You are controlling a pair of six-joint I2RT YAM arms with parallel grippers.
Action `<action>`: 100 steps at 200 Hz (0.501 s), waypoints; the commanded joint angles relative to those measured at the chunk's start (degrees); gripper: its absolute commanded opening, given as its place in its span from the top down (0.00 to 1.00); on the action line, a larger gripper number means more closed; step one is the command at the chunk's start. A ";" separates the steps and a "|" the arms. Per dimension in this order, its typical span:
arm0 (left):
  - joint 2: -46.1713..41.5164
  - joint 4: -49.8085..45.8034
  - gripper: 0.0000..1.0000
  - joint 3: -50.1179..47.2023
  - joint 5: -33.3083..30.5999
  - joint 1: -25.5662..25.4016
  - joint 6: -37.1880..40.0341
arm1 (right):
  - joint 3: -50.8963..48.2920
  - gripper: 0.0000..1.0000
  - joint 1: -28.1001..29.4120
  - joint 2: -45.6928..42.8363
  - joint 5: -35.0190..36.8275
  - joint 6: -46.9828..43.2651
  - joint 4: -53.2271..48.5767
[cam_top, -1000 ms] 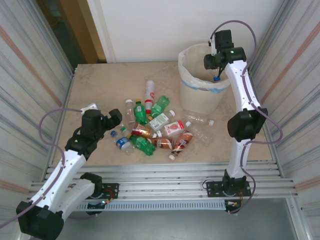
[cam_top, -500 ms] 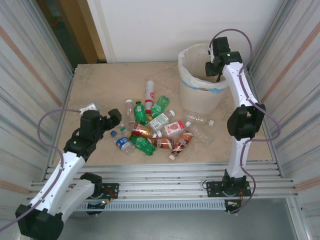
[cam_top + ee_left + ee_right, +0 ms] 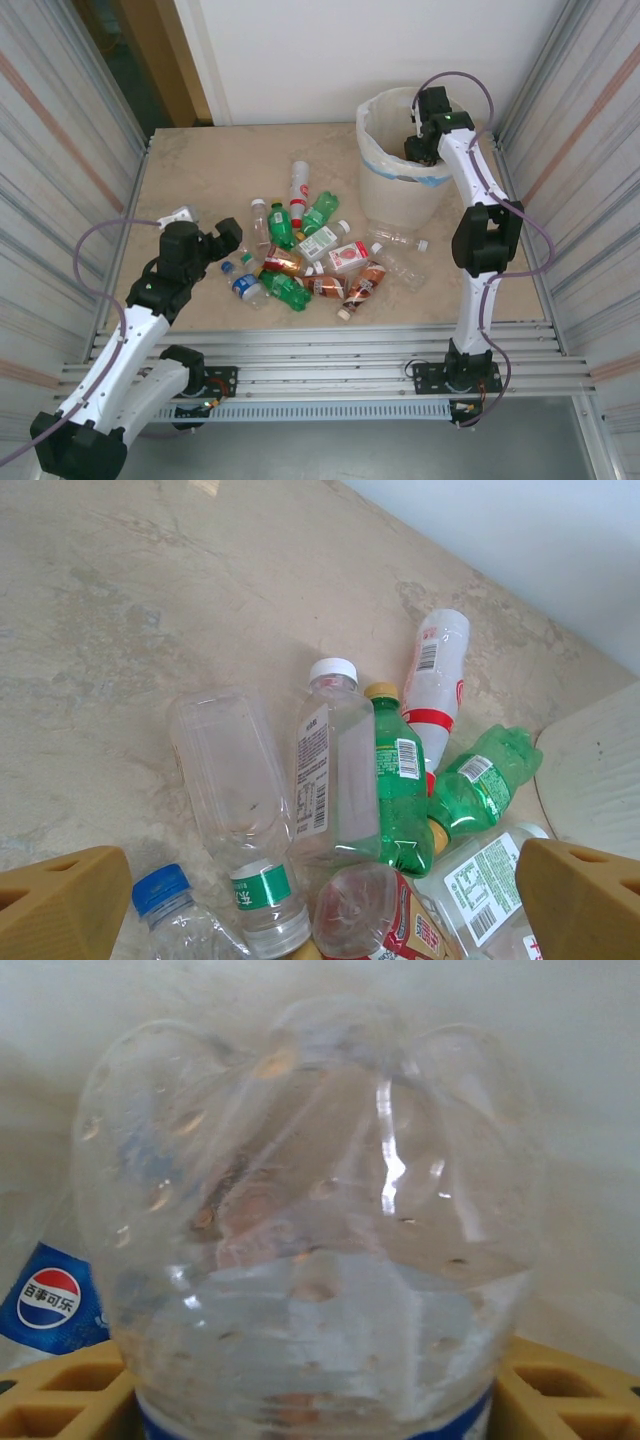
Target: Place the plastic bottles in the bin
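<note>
Inside the bin's mouth, right gripper [image 3: 418, 150] straddles a clear bottle [image 3: 310, 1230], grip unclear; left gripper [image 3: 320, 895] gapes. Off-centre release could clip the rim.

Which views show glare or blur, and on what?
Right wrist view: the clear bottle sits very near the lens, looks soft, and carries a white glare streak. Left wrist view: the plastic bottles are sharp under even light, with faint shadows. Top external view: even light, no strong glare.
</note>
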 commanded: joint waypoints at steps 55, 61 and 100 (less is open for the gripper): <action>-0.83 -2.67 0.01 1.68 -1.33 1.15 0.16 | 1.58 0.18 0.47 -2.18 -1.07 0.43 0.86; -0.79 -2.83 0.01 1.76 -1.22 1.27 0.25 | 2.06 0.18 0.58 -2.68 -1.29 0.59 0.70; -0.73 -3.96 0.01 2.07 -0.47 2.18 0.34 | 5.41 0.10 1.55 -6.12 -3.88 1.71 0.63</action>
